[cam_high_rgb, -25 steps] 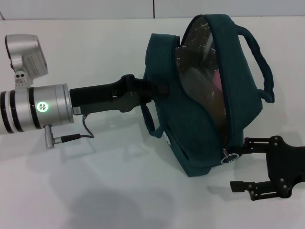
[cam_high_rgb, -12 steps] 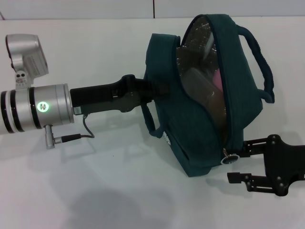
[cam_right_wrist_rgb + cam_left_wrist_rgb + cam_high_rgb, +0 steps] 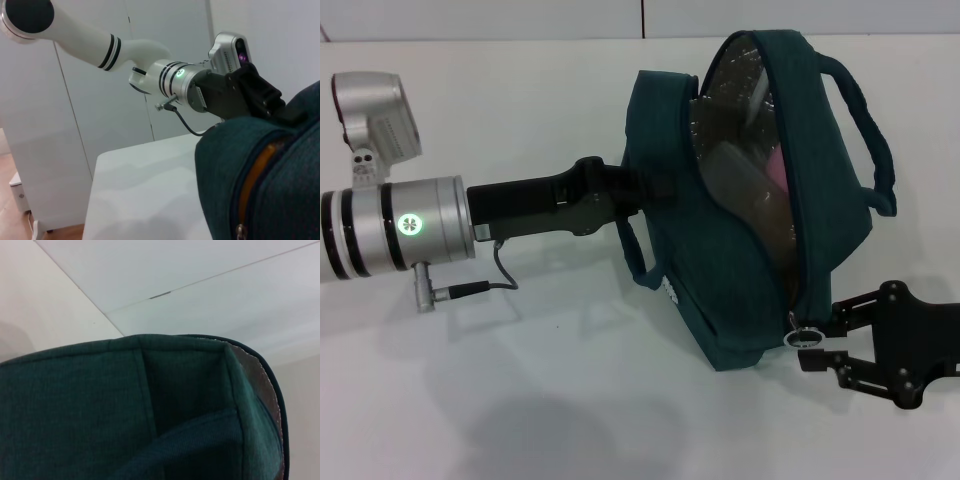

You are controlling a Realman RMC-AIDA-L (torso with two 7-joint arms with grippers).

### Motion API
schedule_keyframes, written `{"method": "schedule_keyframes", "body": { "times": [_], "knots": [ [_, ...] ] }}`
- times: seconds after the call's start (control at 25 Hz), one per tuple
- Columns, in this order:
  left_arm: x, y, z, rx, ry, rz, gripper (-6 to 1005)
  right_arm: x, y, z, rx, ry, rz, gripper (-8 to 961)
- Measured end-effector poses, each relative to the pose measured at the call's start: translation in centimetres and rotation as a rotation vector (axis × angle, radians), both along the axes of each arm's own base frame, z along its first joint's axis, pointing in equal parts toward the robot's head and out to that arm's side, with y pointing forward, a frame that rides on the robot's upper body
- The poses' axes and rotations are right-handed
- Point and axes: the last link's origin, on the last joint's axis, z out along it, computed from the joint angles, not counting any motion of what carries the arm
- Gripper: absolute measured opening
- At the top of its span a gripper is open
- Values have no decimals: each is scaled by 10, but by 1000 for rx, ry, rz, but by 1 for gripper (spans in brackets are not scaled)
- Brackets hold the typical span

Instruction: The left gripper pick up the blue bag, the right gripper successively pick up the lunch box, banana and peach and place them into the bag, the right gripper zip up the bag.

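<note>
Starting at the left, you are holding the blue bag [image 3: 740, 215] with the left hand [image 3: 638, 188], which is reaching in against the bag's side; its grip is hidden by the fabric, so you cannot tell how far it is closed. This hold is keeping the bag tilted above the white table [image 3: 520, 400], mouth toward the head camera, so the zipper track is lying exposed. The bag is soft teal woven cloth with two loop handles and a crinkled silver foil lining. Inside, a pink shape that may be the peach [image 3: 777, 170] and a clear box-like form are showing; the banana is appearing as an orange strip [image 3: 255, 175] in the opening. At the right, the right hand [image 3: 817, 343] is narrowing its black fingers around the metal ring pull [image 3: 802, 337], judged ready for zipping.
</note>
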Motion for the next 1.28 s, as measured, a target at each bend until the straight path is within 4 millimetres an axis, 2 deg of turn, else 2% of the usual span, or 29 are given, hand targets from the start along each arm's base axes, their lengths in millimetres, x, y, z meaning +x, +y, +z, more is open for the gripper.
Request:
{"method": "schedule_keyframes", "body": {
  "times": [0.04,0.12,0.36,0.56,1.12,1.28],
  "knots": [
    [0,0,0,0,0,0,58,0,0,0,1,-1,0,467],
    [0,0,0,-2,-1,2,58,0,1,0,5,-3,-1,293],
    [-1,-1,0,-4,-2,7,58,-2,4,1,24,8,-4,68],
    [-1,-1,0,-6,-2,6,59,-3,5,1,27,10,-1,3],
    [-5,-4,0,21,4,-15,66,-12,1,13,33,67,60,4],
    [-5,-5,0,39,11,-42,103,-13,1,15,42,78,68,4]
  ]
}}
